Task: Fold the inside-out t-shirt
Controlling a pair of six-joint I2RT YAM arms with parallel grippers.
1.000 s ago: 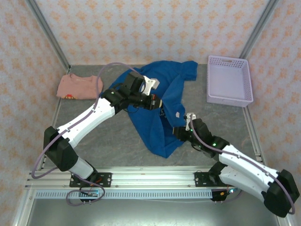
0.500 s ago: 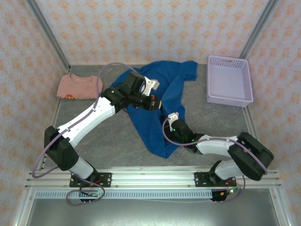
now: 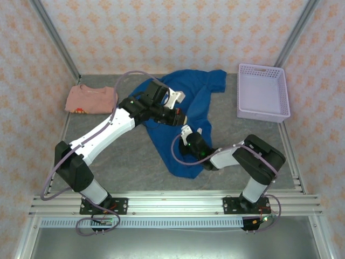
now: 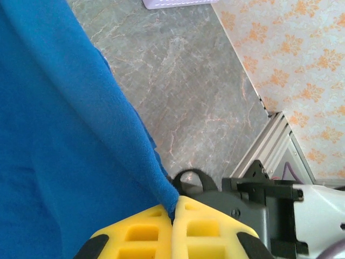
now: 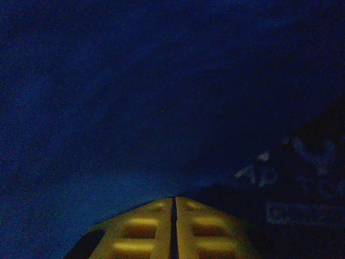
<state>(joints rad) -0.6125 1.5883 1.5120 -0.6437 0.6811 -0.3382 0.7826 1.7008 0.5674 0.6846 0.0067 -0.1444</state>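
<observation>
The shirt (image 3: pixel 197 89) lies rumpled on the surface (image 3: pixel 129 156). The left hand (image 4: pixel 173 205) is clamped on its edge, likely holding an opening for the right hand (image 5: pixel 173 202). That hand is buried in cloth with its fingers together, and I cannot tell whether it pinches any.

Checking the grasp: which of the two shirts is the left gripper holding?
The royal-blue t-shirt, its edge pinched; the salmon-pink shirt lies untouched at far left.

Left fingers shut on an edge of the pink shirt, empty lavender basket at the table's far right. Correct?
No: the left wrist view shows the left fingers shut on an edge of the blue t-shirt, not the pink shirt. The empty lavender basket is at the far right.
</observation>
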